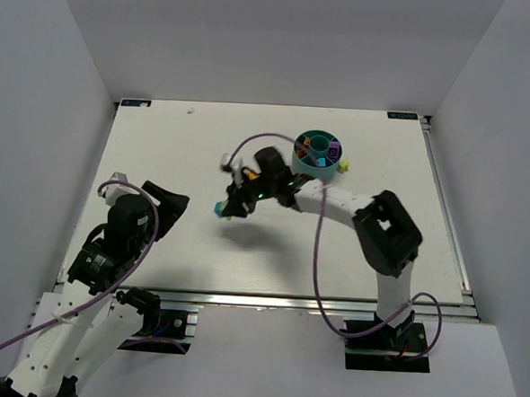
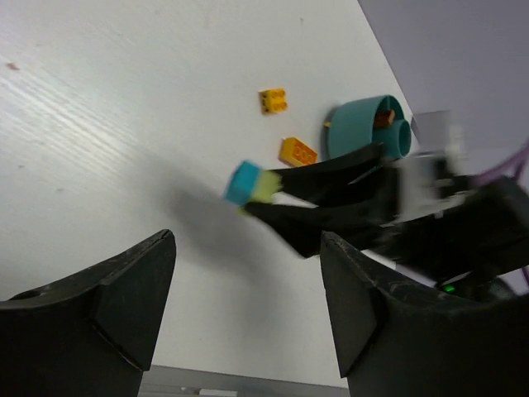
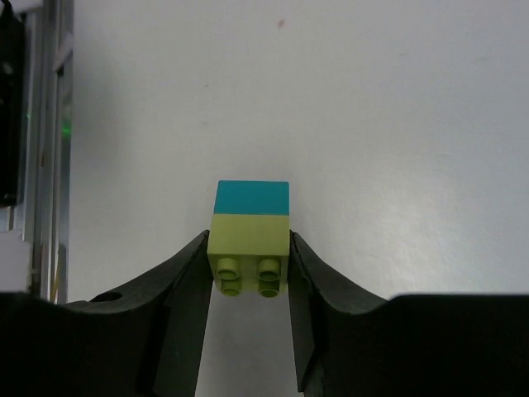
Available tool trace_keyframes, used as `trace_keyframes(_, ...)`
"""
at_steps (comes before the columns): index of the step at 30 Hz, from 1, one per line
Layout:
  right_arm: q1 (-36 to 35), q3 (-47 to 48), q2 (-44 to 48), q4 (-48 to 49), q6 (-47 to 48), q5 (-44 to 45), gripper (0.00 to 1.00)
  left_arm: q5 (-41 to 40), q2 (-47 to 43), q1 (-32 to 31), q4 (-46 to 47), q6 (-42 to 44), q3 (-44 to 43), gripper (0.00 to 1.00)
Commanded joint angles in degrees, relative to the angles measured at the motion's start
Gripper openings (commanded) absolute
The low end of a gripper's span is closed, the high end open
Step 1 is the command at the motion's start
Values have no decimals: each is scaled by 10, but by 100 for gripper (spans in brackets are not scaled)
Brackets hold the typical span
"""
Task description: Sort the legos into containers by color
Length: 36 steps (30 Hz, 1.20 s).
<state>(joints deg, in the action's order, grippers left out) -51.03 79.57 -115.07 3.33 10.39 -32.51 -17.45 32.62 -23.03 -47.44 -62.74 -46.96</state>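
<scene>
White matte worktop (image 1: 206,132) with a faint lengthwise grain, boxed in by plain pale walls. Well left of the bowl (image 1: 296,161) and lifted clear of the surface, above its own shadow: cyan-lime brick (image 3: 250,217), pinched by the right end effector (image 3: 248,248). Jaws narrowed onto the two flat side walls of the lime half, studs turned toward the wrist camera, cyan half projecting past the fingertips. Left end effector (image 2: 248,265) wide and empty, well apart from the held piece and aimed toward it.

Handling, as judged: very light, rigid moulded plastic with glossy, slick faces, hence prone to twist or slip in a shallow pinch. Not fragile, though apt to bounce and skitter if dropped from height. Best hold across opposite flat walls, as here, squarely and near mid-height, never on the studs or across corners, with moderate squeeze only. Possible parting of the two stacked halves at the seam, with grip on the lime half alone.

Shapes and materials: bowl round, teal, smooth plastic, with thin-walled wedges around a central cup and purple and orange pieces in the wedges. Loose on the worktop: yellow brick (image 2: 273,100) and orange brick (image 2: 297,151), both small, blocky and studded. Lime brick (image 1: 342,166) touching or just beside the bowl's rim, impossible to tell which. Fingers (image 3: 186,289) black, hard and tapered.
</scene>
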Motion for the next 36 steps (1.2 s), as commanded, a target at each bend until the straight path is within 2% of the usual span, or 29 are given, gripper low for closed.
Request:
trace_keyframes(1, 87, -20, 106, 35, 4, -169, 0, 76, 23, 3, 129, 16, 27, 80)
trace_keyframes(5, 144, -77, 181, 30, 66, -216, 0, 173, 82, 3, 293, -19, 78, 81)
trace_keyframes(6, 150, -87, 209, 30, 88, -221, 0, 226, 98, 2, 371, -35, 85, 81)
trace_keyframes(8, 164, -106, 234, 18, 116, -235, 0, 263, 152, 3, 456, -53, 98, 80)
trace_keyframes(9, 167, -121, 257, 12, 137, -234, 0, 294, 170, 3, 548, -75, 112, 80)
trace_keyframes(10, 170, -129, 268, 8, 146, -234, 0, 294, 190, 3, 597, -75, 119, 79)
trace_keyframes(12, 177, -152, 297, 11, 154, -231, 0, 345, 252, 3, 708, -114, 125, 79)
trace_keyframes(15, 182, -165, 318, 16, 157, -231, 0, 376, 332, 1, 790, -130, 102, 79)
trace_keyframes(18, 184, -171, 326, 21, 154, -234, 0, 409, 381, -2, 842, -142, 88, 78)
trace_keyframes(22, 185, -177, 326, 51, 129, -228, 0, 431, 401, -4, 868, -151, 85, 76)
trace_keyframes(36, 191, -153, 303, 109, 73, -213, 0, 446, 388, -10, 882, -166, 129, 71)
